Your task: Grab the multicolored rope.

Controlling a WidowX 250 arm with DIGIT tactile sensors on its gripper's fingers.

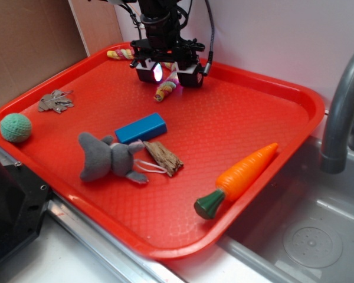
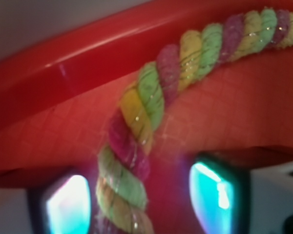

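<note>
A: Layout, big to small. Red tray (image 1: 271, 118) holds everything. Gripper (image 1: 167, 73) is at the far rim, low over the multicolored rope (image 1: 167, 88). The rope curves along the back edge: one end pokes out left of the gripper, the other out front.

B: Fingers?

A: Spread apart, holding nothing. In the wrist view the two fingers (image 2: 217, 197) straddle the rope (image 2: 136, 131), with a gap on both sides. No contact that I can see.

B: How will it handle?

A: My judgement: light, soft, floppy. Twisted fabric strands should squash under the pads and give good friction, so slipping is unlikely. It isn't fragile. Lifted, the ends should droop.

B: Where to grip?

A: Across the thick mid-section between the fingers, square to the twist. Avoid the ends, or it would dangle long.

B: Distractors?

A: Orange toy carrot (image 1: 239, 178) at the near right, grey plush toy (image 1: 106, 158), blue block (image 1: 141, 128), bark-like wood piece (image 1: 163, 157), teal crochet ball (image 1: 16, 127), grey metal bits (image 1: 55, 101). All well apart from the rope.

B: Any labels or text?

A: None legible in either view.
</note>
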